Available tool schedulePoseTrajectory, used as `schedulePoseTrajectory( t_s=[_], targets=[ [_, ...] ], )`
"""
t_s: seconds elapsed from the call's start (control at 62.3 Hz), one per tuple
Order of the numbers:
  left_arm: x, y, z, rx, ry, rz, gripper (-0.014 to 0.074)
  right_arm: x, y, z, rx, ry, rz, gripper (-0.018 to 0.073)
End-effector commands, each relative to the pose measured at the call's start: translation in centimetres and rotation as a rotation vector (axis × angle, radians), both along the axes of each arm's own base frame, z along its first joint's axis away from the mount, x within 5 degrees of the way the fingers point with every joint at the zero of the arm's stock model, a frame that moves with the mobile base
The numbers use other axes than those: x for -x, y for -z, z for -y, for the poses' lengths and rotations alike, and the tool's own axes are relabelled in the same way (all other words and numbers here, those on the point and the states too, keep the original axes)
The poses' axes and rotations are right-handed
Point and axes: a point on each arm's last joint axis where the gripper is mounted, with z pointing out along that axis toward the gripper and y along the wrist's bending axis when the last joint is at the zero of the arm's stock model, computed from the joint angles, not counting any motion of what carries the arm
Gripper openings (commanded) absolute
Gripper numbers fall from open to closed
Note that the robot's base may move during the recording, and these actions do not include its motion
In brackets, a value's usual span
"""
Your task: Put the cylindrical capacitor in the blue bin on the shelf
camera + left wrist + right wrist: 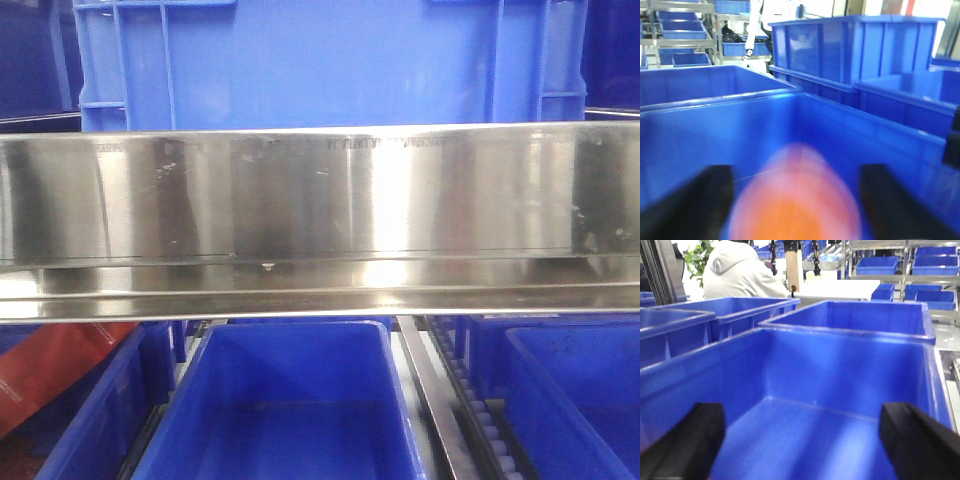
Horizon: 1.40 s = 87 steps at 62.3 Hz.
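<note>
Across the middle of the front view, one broad, shiny steel rail of the shelf, edge to edge. Above it, one large blue crate filling the top of the frame. Below it, three blue bins side by side: a centre bin, a left bin and a right bin, with one metal divider and a row of white rollers between centre and right. At lower left, one red-orange patch, too partial to name. In the left wrist view, two black fingers of the left gripper at the lower corners, clenched against one blurred orange-pink rounded object at bottom centre, over a blue bin; too smeared to confirm as the cylindrical capacitor, and no dark squat cylinder visible in any view. Behind, at least three more blue crates, the tallest at upper right. In the right wrist view, two black fingers of the right gripper spread wide, released, grasping nothing, over one bare blue bin. Beyond, at least three more bins, and one person in a white hooded top at upper left, back turned.
</note>
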Motion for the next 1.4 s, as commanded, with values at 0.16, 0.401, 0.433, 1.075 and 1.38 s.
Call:
schedulePoseTrajectory(
  t_s=[0.16, 0.401, 0.433, 1.075, 1.38],
  targets=[
    [2.4, -3.2, -1.5, 0.053, 0.012, 0.051, 0.0265, 2.8, -2.8, 1.3, -0.005, -0.009, 0.013, 0.045],
    [5.6, -6.5, -3.8, 0.093, 0.022, 0.11, -0.0111, 6.3, -4.9, 3.0, 0.003, -0.019, -0.004, -0.0056],
    [6.0, -6.9, -4.2, 0.101, 0.023, 0.121, -0.0111, 6.8, -5.0, 3.2, 0.009, -0.022, -0.016, -0.0135],
    [14.5, 3.0, -10.8, 0.075, 0.009, 0.085, -0.0111, 15.6, 1.1, 7.8, -0.038, -0.008, 0.17, -0.0165],
    [18.6, 6.5, -14.0, 0.118, 0.01, 0.138, -0.0111, 18.8, 6.0, 9.5, -0.032, -0.008, 0.158, -0.0165]
  ],
)
